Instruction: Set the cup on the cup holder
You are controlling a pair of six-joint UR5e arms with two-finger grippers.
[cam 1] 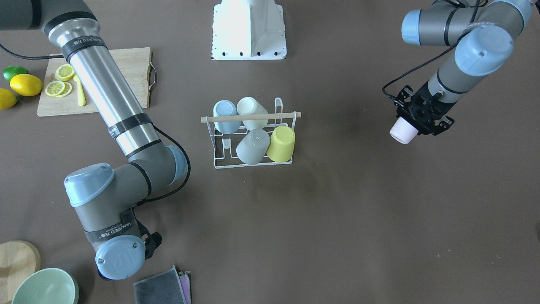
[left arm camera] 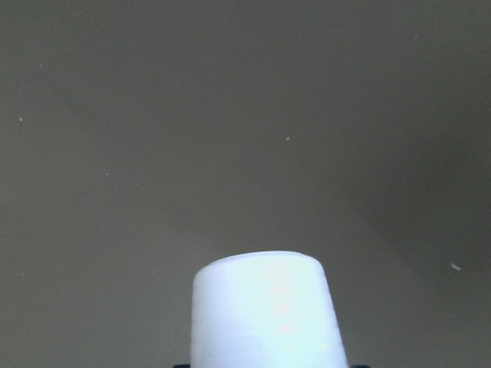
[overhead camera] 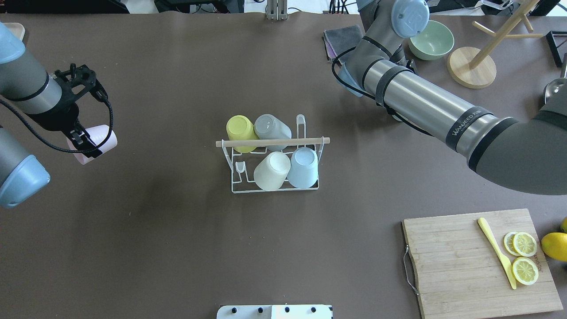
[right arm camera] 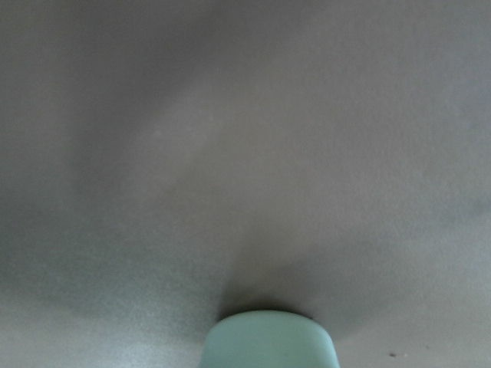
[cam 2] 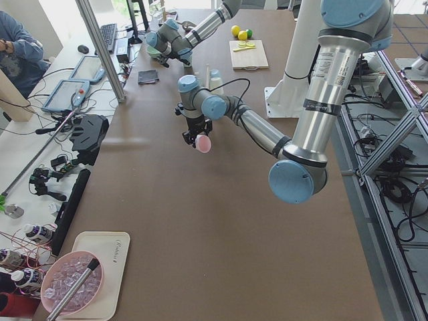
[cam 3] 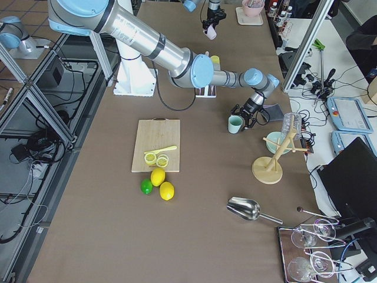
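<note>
The cup holder point(cam 1: 249, 165) is a white wire rack with a wooden dowel point(overhead camera: 272, 142) across its top, at mid-table. Several cups hang upside-down on it: blue, cream, grey and yellow. My left gripper point(overhead camera: 86, 139) is shut on a pale pink cup point(overhead camera: 98, 141) and holds it above the table, far to the rack's left; the cup fills the bottom of the left wrist view point(left arm camera: 268, 307). My right gripper point(cam 3: 246, 115) is at a mint-green cup point(cam 3: 235, 124), which also shows in the right wrist view point(right arm camera: 268, 341). Its fingers are hidden, so I cannot tell whether it is open or shut.
A cutting board point(overhead camera: 460, 261) with lemon slices and a yellow knife lies at the near right, lemons beside it. A green bowl point(overhead camera: 432, 40), a wooden stand point(overhead camera: 471, 66) and a grey cloth point(overhead camera: 343, 37) sit at the far right.
</note>
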